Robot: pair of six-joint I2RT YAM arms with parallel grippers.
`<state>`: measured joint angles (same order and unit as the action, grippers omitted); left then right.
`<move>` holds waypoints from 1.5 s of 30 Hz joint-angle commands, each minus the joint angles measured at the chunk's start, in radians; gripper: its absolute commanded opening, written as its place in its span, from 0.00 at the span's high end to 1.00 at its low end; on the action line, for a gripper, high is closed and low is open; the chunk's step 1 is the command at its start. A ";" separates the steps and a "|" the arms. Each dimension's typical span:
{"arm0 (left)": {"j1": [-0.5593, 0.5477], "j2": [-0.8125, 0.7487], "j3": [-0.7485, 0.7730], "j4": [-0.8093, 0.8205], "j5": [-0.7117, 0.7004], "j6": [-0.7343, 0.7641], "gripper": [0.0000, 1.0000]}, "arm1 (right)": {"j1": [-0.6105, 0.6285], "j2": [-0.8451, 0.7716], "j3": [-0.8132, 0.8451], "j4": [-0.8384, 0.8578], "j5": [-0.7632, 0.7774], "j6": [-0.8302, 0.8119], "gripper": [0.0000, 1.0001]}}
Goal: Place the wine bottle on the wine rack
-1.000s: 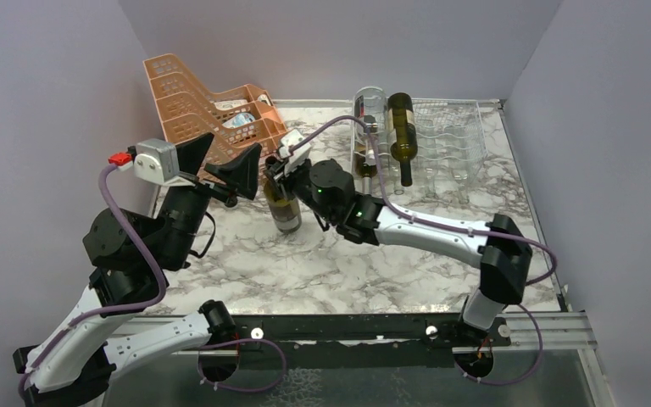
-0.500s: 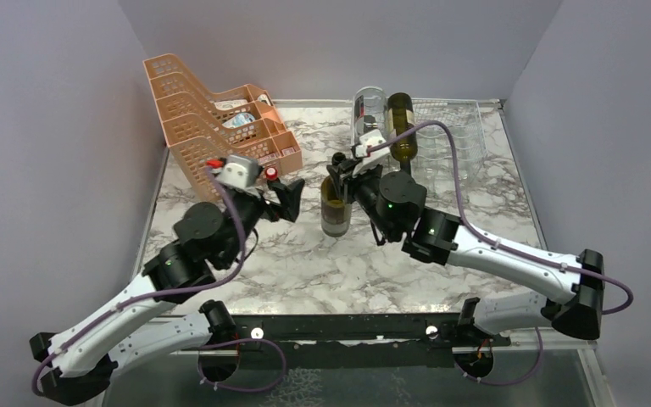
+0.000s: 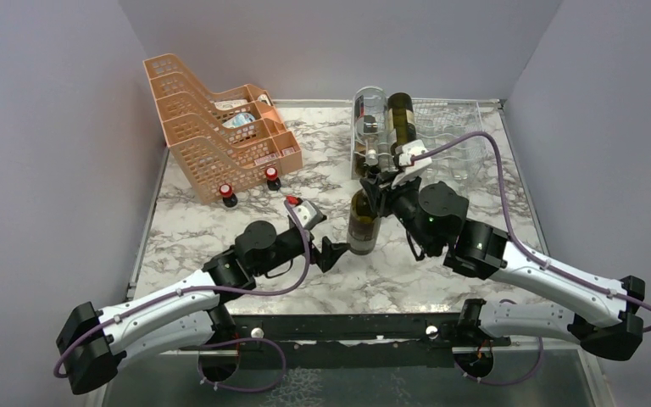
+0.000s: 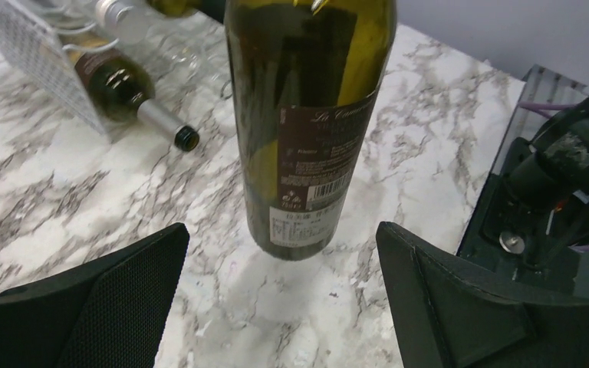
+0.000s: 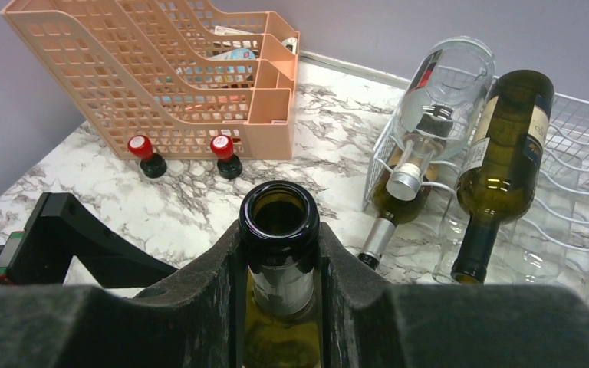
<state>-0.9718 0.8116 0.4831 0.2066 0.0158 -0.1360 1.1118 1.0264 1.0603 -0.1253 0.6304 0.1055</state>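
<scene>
Orange perforated trays [image 3: 212, 119]: at the far left rear of the marble table [image 3: 220, 229], well apart from the work. Two red-capped stoppers [image 3: 229, 196] stand just in front of them.

My left gripper [image 3: 331, 252]: well above the table, left of centre. Its jaws are spread wide and hold nothing. In my wrist view the two black fingers [image 4: 115, 299] stand either side of the bottle's base, apart from the glass.

Wine bottle [image 3: 363, 225]: a green bottle with no stopper, upright at mid-table, its long axis vertical and its label facing my left wrist. I cannot tell whether its base rests on the marble or hangs just above it.

My right gripper [image 5: 279, 261]: clamped on the bottle's neck just under the open mouth, one finger pressed to each side.

Wine rack [image 3: 453, 140]: a thin-wire rack at the right rear, behind and to the right of the held bottle. Toward its left end lie a clear bottle [image 5: 445, 88] and a green bottle [image 5: 506, 130], necks pointing toward the near edge. The wavy cradles to their right look free.

Relation that matters: the bottle stands upright, while the racked bottles lie flat, so I judge it must be tipped over and carried back and to the right.

Nearer arm: my right, which has the neck. My left is placed to take the base.
</scene>
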 commanded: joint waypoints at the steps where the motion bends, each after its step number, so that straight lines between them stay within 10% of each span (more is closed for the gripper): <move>1: 0.001 0.058 -0.004 0.193 0.181 0.044 0.01 | 0.003 -0.062 0.007 0.015 -0.037 0.024 0.99; 35: 0.001 0.189 0.007 0.469 0.355 0.138 0.01 | 0.003 -0.229 0.022 0.012 -0.673 -0.009 0.99; 40: 0.001 0.185 0.010 0.525 0.325 0.149 0.31 | 0.003 -0.238 0.027 0.004 -0.717 -0.012 0.99; 45: -0.001 0.184 0.033 0.543 0.326 0.264 0.94 | 0.003 -0.235 0.050 -0.056 -0.685 0.034 0.92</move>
<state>-0.9825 1.0168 0.4831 0.6273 0.3771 0.0071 1.1023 0.8104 1.0607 -0.2005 0.0269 0.0322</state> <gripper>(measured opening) 0.782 0.329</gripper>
